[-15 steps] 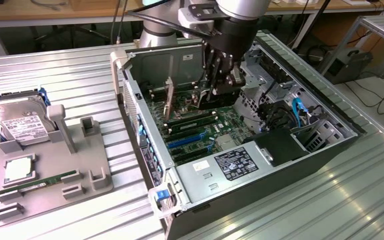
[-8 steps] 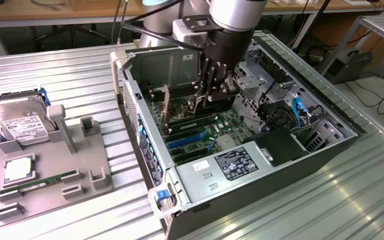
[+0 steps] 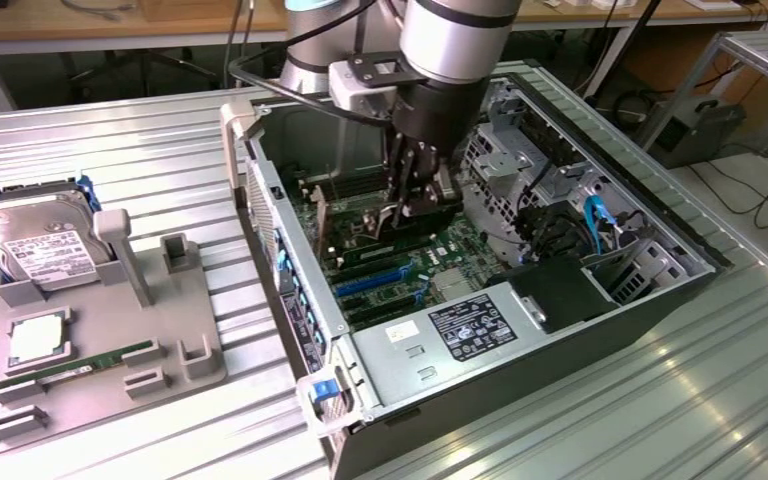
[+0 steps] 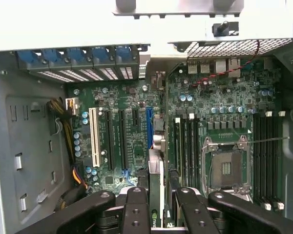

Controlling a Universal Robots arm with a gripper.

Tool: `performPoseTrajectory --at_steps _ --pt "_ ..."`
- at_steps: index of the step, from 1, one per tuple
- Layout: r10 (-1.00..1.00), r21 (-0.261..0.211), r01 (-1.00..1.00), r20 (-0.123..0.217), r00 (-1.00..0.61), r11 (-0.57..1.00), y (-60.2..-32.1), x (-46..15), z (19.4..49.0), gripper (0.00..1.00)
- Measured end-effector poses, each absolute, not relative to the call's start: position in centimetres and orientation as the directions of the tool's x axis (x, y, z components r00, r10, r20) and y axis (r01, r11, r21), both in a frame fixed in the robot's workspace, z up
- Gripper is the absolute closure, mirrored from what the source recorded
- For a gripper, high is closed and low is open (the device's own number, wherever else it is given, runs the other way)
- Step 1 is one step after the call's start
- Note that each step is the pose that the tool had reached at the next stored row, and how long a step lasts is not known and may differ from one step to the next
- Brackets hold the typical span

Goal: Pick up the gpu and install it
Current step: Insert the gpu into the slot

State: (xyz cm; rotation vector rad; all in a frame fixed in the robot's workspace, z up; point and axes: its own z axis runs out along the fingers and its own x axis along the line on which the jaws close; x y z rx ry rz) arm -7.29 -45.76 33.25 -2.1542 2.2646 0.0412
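My gripper [image 3: 415, 200] reaches down into the open computer case [image 3: 664, 262] and hangs above the motherboard [image 3: 458, 240]. In the wrist view the gripper [image 4: 158, 212] is shut on the gpu [image 4: 156, 183], a thin card seen edge-on with a green logo near the fingers [image 4: 136, 209]. The card's lower edge stands in line with the blue expansion slot [image 4: 149, 129] on the motherboard [image 4: 219, 105]. I cannot tell whether the card touches the slot. In the exterior view the gpu [image 3: 420, 213] shows as a dark piece below the fingers.
A grey fixture tray [image 3: 171, 330] on the exterior view's left holds a hard drive [image 3: 40, 252], a processor [image 3: 37, 340] and a green memory stick [image 3: 77, 365]. Inside the case are the power supply [image 3: 471, 328], drive cage [image 3: 511, 165], processor socket [image 4: 227, 168] and memory slots [image 4: 188, 146].
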Motion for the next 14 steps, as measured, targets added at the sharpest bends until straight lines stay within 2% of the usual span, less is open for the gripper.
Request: performPoseTrajectory --at_steps 7,10,14 --pt "-0.998 0.008 -0.999 -0.028 -0.047 0.047 -46.1 -7.3 32.0 0.74" --pt "-0.999 0.014 -1.000 -0.027 -0.024 0.023 -46.3 -7.9 29.6 0.74" --pt "-0.999 0.014 -1.000 -0.028 -0.024 0.023 -46.3 -7.9 29.6 0.74"
